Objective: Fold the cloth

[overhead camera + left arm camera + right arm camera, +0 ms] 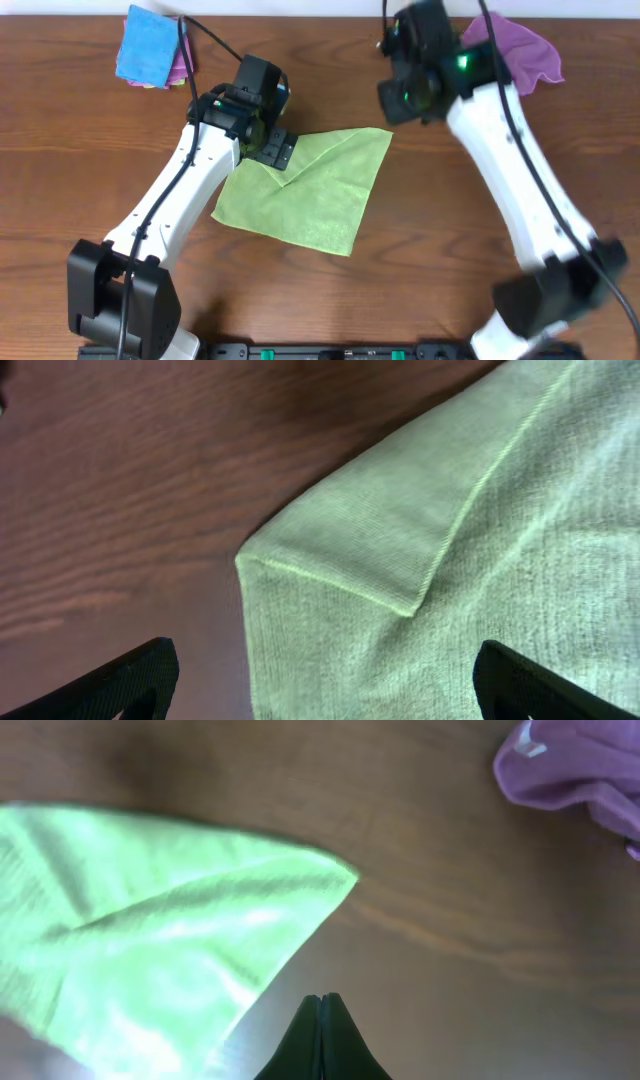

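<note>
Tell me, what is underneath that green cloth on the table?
Only the wooden table shows around the green cloth. One corner is folded back onto the cloth itself. Whether anything lies beneath the rest is hidden by the fabric.

You see the cloth [320, 200], a lime-green square, lying flat near the middle of the table [90, 170], turned at an angle. Its upper-left corner [380, 540] is folded over onto the cloth, stitched hem showing, and the rest lies spread out.
</note>
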Robot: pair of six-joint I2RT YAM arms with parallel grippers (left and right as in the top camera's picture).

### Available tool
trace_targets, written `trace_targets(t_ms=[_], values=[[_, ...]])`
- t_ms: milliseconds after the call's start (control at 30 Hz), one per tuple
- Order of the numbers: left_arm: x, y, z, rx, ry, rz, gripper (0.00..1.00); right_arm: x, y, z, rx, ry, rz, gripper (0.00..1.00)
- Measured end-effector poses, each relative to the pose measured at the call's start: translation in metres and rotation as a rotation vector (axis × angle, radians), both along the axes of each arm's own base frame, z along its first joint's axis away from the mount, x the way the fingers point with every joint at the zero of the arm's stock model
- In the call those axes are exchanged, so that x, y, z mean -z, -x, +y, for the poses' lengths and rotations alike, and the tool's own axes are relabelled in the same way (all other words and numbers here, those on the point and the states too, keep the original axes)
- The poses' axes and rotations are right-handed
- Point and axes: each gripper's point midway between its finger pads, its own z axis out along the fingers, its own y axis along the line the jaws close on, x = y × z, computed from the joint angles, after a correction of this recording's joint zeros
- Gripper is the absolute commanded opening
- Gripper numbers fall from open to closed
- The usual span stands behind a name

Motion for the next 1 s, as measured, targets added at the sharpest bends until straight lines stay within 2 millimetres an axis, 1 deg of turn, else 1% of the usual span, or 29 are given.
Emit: trace_targets(t_ms=[67, 133, 200, 233, 300, 433, 500, 567, 667, 700, 833, 1000], values=[[-0.001, -0.006, -0.002, 0.011, 0.003, -0.024, 0.95, 0.001, 0.028, -0.002, 0.002, -0.006, -0.022, 0.01], [-0.001, -0.011, -0.001, 0.010, -0.001, -0.039, 0.95, 0.010, 0.048, -0.011, 0.030, -0.023, -0.029, 0.02], [0.005, -0.018, 0.002, 0.002, -0.001, -0.042, 0.95, 0.032, 0.066, -0.017, 0.049, -0.059, -0.030, 0.01], [0.011, -0.021, 0.005, -0.007, -0.004, -0.031, 0.95, 0.045, 0.073, -0.015, 0.044, -0.087, -0.025, 0.01], [0.027, -0.025, 0.014, -0.031, -0.006, 0.005, 0.95, 0.072, 0.083, -0.002, 0.016, -0.167, -0.031, 0.01], [0.056, -0.029, 0.032, -0.088, 0.041, 0.090, 0.95, 0.122, 0.110, 0.023, -0.027, -0.248, 0.049, 0.01], [0.059, -0.031, 0.040, -0.119, 0.081, 0.108, 0.95, 0.138, 0.118, 0.032, -0.035, -0.269, 0.088, 0.01], [0.058, -0.034, 0.047, -0.154, 0.123, 0.113, 0.95, 0.149, 0.119, 0.038, -0.036, -0.278, 0.117, 0.01], [0.058, -0.035, 0.056, -0.186, 0.170, 0.127, 0.95, 0.168, 0.114, 0.050, -0.038, -0.296, 0.146, 0.01], [0.057, -0.034, 0.057, -0.190, 0.182, 0.131, 0.95, 0.176, 0.113, 0.053, -0.038, -0.299, 0.164, 0.01], [0.058, -0.031, 0.054, -0.194, 0.205, 0.151, 0.95, 0.201, 0.110, 0.060, -0.035, -0.305, 0.207, 0.01], [0.057, -0.030, 0.051, -0.192, 0.218, 0.157, 0.95, 0.215, 0.106, 0.066, -0.031, -0.320, 0.224, 0.01]])
